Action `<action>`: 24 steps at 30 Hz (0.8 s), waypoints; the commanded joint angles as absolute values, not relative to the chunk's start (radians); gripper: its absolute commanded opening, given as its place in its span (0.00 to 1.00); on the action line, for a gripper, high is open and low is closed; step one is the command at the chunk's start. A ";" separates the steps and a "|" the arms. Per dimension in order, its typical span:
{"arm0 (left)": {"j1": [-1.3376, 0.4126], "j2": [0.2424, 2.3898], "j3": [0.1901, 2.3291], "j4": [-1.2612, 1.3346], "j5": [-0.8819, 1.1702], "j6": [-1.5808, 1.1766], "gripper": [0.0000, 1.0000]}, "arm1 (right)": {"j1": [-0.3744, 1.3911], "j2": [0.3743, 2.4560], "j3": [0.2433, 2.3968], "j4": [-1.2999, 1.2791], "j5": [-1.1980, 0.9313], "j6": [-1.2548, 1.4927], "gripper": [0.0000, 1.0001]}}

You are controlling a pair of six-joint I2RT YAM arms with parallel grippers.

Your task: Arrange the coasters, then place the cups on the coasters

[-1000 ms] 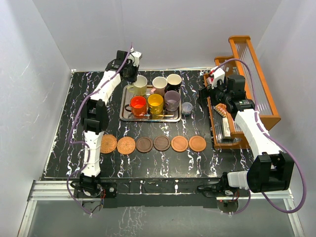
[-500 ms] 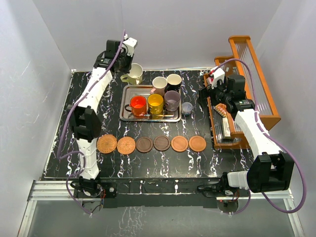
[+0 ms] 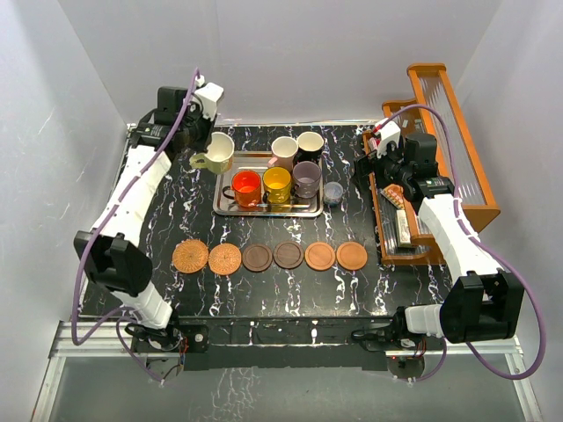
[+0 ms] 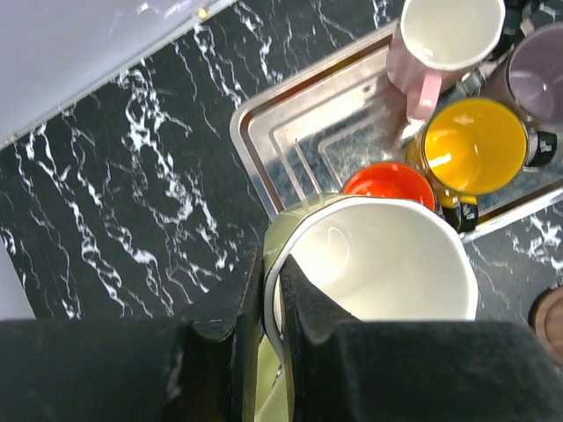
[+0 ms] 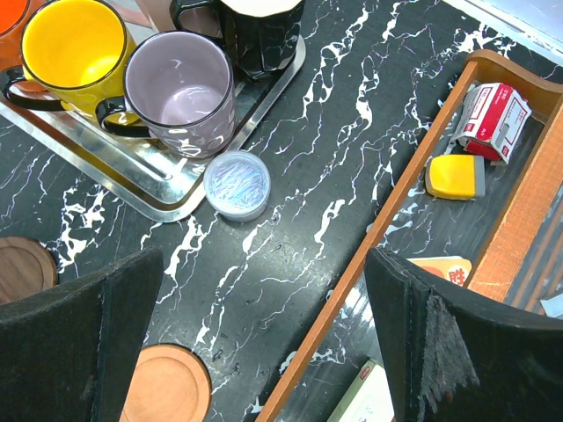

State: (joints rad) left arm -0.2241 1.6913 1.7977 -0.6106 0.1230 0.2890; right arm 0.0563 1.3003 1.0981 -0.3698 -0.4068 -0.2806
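Left arm (image 3: 132,189) and right arm (image 3: 453,230): white links, black joints, purple cables.

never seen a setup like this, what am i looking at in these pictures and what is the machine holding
These are two robot arms bolted to the near edge of a black table. The wide picture comes from a fixed camera above and behind them. The other two come from a camera on each wrist, so the dark shapes at the bottom are that arm's own fingers. On the table sit a steel tray with five mugs, a lidded jar beside it, a row of six round coasters, and a wooden rack at the right. The left gripper is shut on the wall of a cream-yellow mug, held off the tray. The right gripper is open and holds nothing.
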 commanded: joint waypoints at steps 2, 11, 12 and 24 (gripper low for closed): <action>-0.217 1.508 1.672 -0.634 0.111 0.286 0.00 | 0.053 1.287 1.109 -0.337 -0.413 -0.283 0.98; -0.206 1.292 1.434 -0.743 0.079 0.283 0.00 | 0.067 1.304 1.117 -0.349 -0.434 -0.282 0.98; -0.204 1.267 1.409 -0.752 0.078 0.284 0.00 | 0.068 1.304 1.118 -0.349 -0.435 -0.282 0.98; -0.159 1.095 1.106 -0.730 0.122 0.319 0.00 | 0.072 1.299 1.115 -0.348 -0.431 -0.284 0.98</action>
